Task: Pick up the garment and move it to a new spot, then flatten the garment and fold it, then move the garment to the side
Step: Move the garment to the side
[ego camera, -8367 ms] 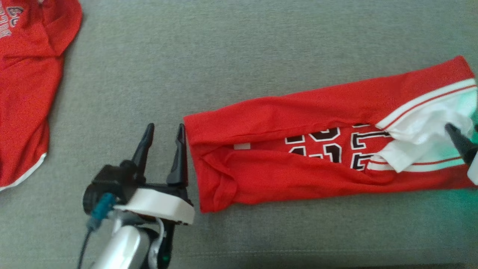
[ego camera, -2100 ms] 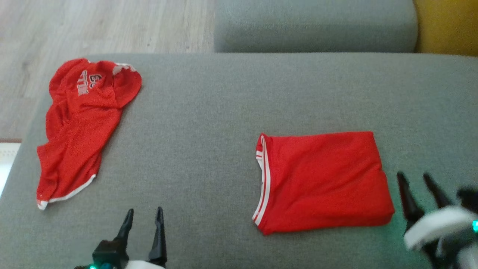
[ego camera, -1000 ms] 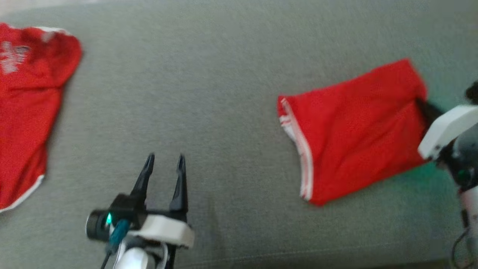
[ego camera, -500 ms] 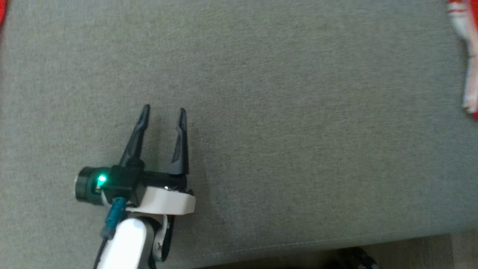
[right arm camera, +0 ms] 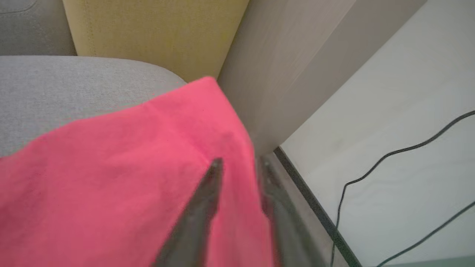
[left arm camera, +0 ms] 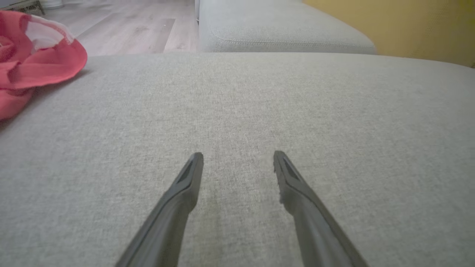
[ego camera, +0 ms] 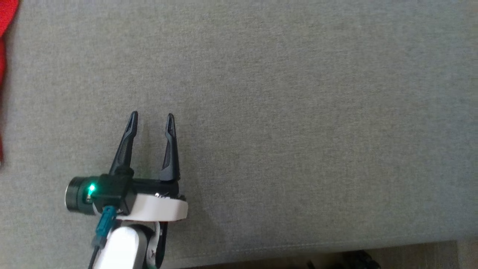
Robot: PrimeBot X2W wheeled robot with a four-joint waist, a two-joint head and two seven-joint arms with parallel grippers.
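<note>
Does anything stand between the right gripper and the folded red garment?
Nothing visible does. In the right wrist view, the edge of the folded red garment sits between the two fingers of the right gripper, near the end of the grey cushion.

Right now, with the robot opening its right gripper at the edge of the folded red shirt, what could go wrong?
1. The right gripper is opening around just one edge of the folded garment, so the fold might sag open or the cloth might slip out.
2. That edge seems close to the end of the sofa cushion, with the floor and a cable just beyond. Letting go here could drop the garment off the sofa.
</note>
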